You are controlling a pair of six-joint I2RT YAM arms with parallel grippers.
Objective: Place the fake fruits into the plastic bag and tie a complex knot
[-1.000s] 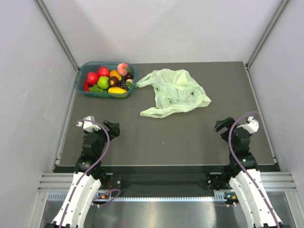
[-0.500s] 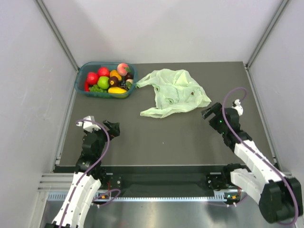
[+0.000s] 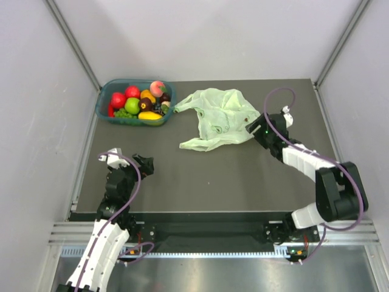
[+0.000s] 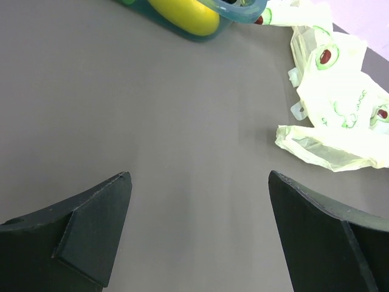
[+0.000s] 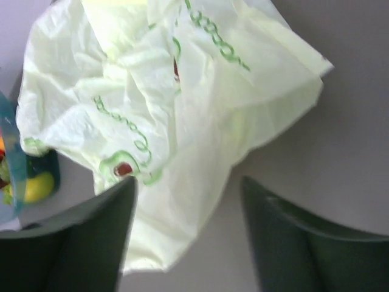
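Observation:
The pale green plastic bag (image 3: 222,118) lies crumpled and flat on the dark table, right of the tub; it also shows in the right wrist view (image 5: 164,115) and the left wrist view (image 4: 340,103). The fake fruits (image 3: 138,101) sit piled in the teal tub (image 3: 166,113) at the back left; a yellow mango (image 4: 185,15) shows in the left wrist view. My right gripper (image 3: 256,129) is open and empty at the bag's right edge, its jaws over the bag's lower corner (image 5: 188,182). My left gripper (image 3: 144,164) is open and empty over bare table near the front left. No knot is visible.
Grey walls enclose the table on the left, back and right. The table's right edge (image 3: 331,146) runs just right of the right arm. A metal rail (image 3: 194,228) runs along the front edge by the arm bases.
My right arm has reached forward and left from the front right of the table to the bag's right edge. The left arm, the bag and the fruits have not moved.

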